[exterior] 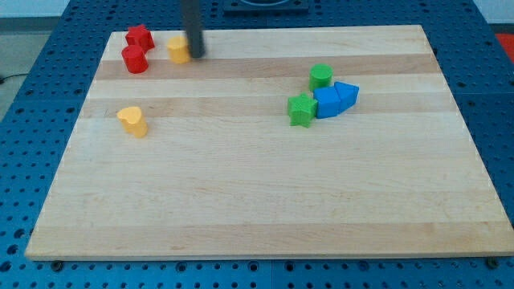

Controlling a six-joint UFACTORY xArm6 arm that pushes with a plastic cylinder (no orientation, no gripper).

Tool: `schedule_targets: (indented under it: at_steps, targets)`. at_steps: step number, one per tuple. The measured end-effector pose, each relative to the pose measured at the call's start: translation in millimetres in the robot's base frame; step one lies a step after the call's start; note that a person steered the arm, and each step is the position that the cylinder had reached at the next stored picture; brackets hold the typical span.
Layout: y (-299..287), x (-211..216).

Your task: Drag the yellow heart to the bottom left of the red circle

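In the camera view, the arm's tip (195,55) stands near the board's top edge, touching or just beside the right flank of a small yellow block (177,50) whose shape cannot be made out from here; the tool is a bare rod with no jaws, so it grips nothing and can only push. The yellow heart (132,121), the task's own block, lies well apart from the tip, lower down on the view's left, alone on bare wood. The red circle (135,59) sits at the top left with a red star (139,36) touching it just above. The heart already lies below the circle, so the step looks like a short nudge up and slightly leftward. To do it well, the tip should leave the yellow block, travel round to the heart's lower right side, and press through its middle so it slides straight rather than spinning off its rounded lobes, stopping short of the red pair. The blocks appear to be smooth, hard, matte pieces that should slide easily on the pale wooden table top (265,201), which has light grain in long bands. At the view's right, a green cylinder (321,76), a green star (302,110), a blue cube (327,103) and a blue wedge-like block (347,94) cluster together, clear of the route.
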State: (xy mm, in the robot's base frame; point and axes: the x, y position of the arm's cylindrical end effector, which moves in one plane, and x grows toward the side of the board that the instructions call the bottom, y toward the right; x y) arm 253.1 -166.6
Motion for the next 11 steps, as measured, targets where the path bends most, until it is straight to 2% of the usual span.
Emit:
schedule_targets:
  at_steps: [1,2,3,4,5,6,8,9,10,11]
  targets:
    - [38.5,31.3]
    - [39.4,132.6]
    - [14.4,219.4]
    - [-51.8,169.6]
    - [-22.0,132.7]
    - [-29.2,85.7]
    - [-17.7,138.0]
    - [-46.5,155.6]
    - [-77.0,103.4]
    - [-51.5,90.0]
